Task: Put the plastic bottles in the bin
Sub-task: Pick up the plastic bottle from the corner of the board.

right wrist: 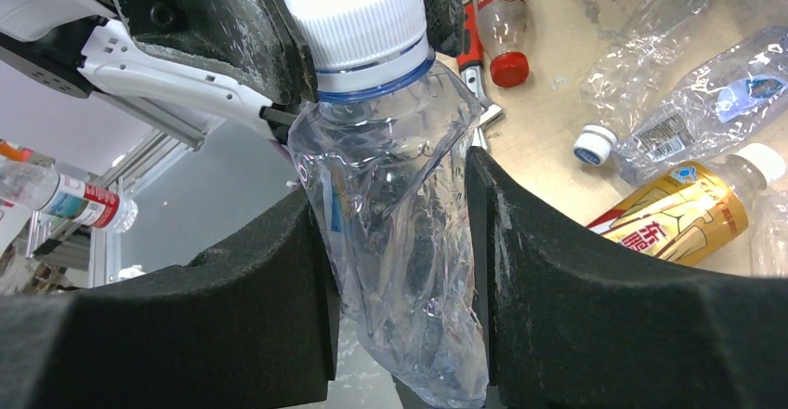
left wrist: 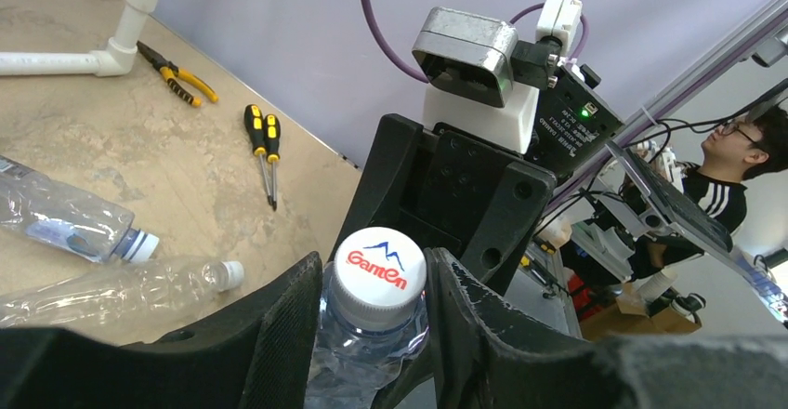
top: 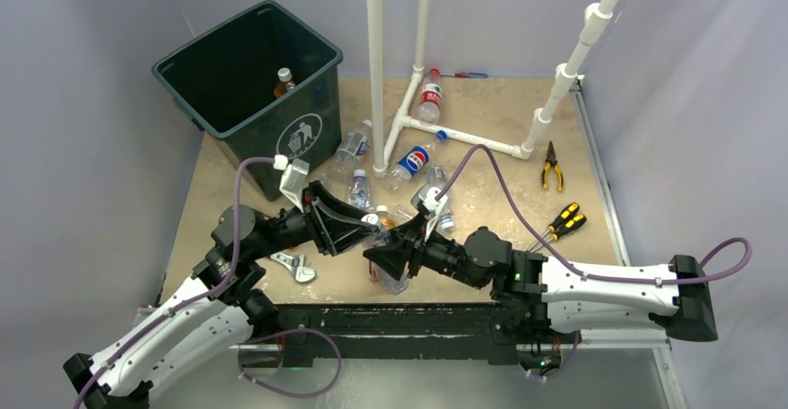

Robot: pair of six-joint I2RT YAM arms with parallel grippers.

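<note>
The right fingers (right wrist: 576, 279) clamp the body of the crumpled clear bottle (right wrist: 400, 242), in front of the bin (top: 269, 139) and to its right. The left fingers (left wrist: 279, 335) seem closed on its neck; its base is cut off.

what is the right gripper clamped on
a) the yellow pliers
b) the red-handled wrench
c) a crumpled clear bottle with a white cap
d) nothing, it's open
c: in the right wrist view the right gripper is pressed from both sides against the dented body of the crumpled clear bottle.
</note>
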